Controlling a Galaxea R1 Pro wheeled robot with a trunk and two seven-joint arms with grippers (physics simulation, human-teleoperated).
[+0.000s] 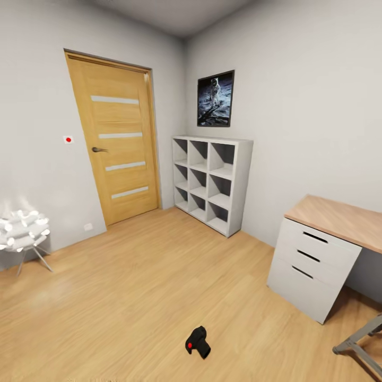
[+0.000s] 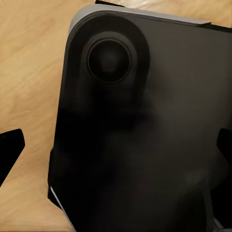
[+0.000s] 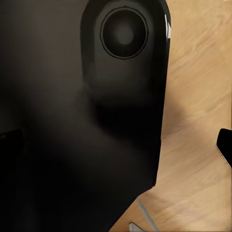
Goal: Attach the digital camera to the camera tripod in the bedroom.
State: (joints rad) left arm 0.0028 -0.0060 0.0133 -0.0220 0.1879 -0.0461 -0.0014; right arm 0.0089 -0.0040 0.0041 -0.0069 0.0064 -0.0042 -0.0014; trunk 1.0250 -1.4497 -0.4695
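You are looking across a room with a light wood plank floor (image 1: 132,297) and pale grey walls (image 1: 302,106), a wooden door (image 1: 118,143) shut in the far wall and a framed astronaut picture (image 1: 216,98) on the wall beside it. Under the picture stands a white cube shelf (image 1: 211,181), its nine compartments bare as far as you can see. At the right a white drawer unit (image 1: 310,268) sits under a wooden desk top (image 1: 339,217), cut off by the frame edge. A white lamp (image 1: 22,231) at the left is blurred. The digital camera (image 1: 197,341) lies on the floor near you, red dot showing. In each wrist view a dark robot body blocks most of the picture; the left gripper (image 2: 116,150) and right gripper (image 3: 121,145) have their fingertips far apart at the frame edges, jaws spread on nothing.
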